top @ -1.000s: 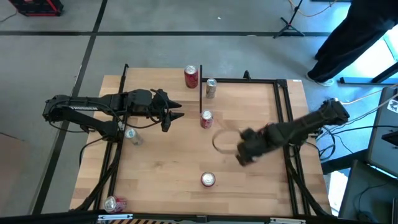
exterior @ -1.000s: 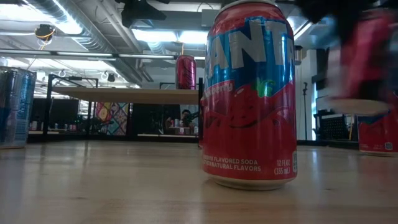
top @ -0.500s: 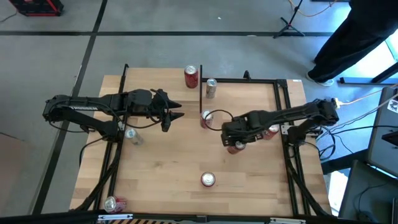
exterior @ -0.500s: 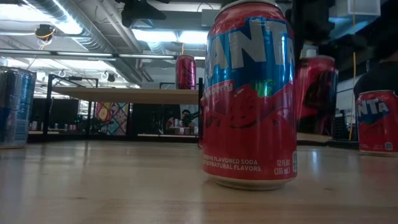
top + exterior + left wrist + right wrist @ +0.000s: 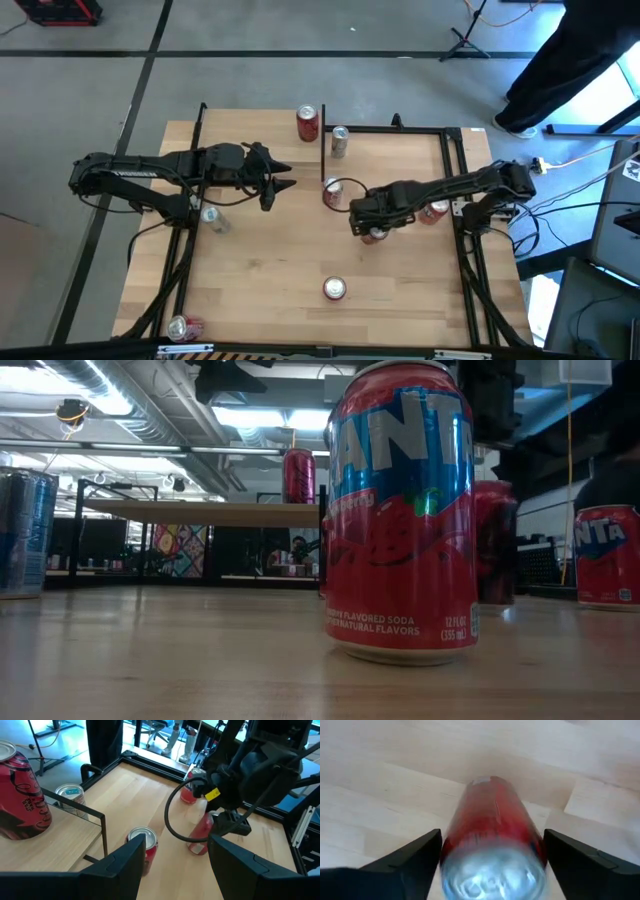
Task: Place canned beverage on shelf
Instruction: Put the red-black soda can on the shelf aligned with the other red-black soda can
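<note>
My right gripper [image 5: 370,226] is opening around a red can [image 5: 492,815] near the middle of the table. In the low view the can [image 5: 495,545] is behind the big Fanta can [image 5: 400,510]. My left gripper [image 5: 287,185] is open and empty, held above the table's left half beside the shelf [image 5: 255,135]. The shelf is a small light-wood board on thin black uprights [image 5: 103,835] at the far left. A red can [image 5: 308,123] stands on its far right corner. My right gripper has the red can between its two fingers, which come down from above on the table's right side. The can's silver top [image 5: 492,870] faces the wrist camera. The can is close to upright, and I cannot tell whether its bottom [image 5: 495,600] touches the table.
More cans stand on the table: one by the shelf's near right upright [image 5: 332,192], one to the right of the shelf [image 5: 339,140], one under the right arm [image 5: 433,211], the Fanta can [image 5: 334,289] near the front, one at the left [image 5: 213,219]. Another stands at the front left corner [image 5: 185,327].
My right gripper has carried the red can from the table's right half toward the left and a little toward the far edge, to near the middle. It has come down with it; the can has stayed between the fingers, and I cannot tell whether it has reached the tabletop.
</note>
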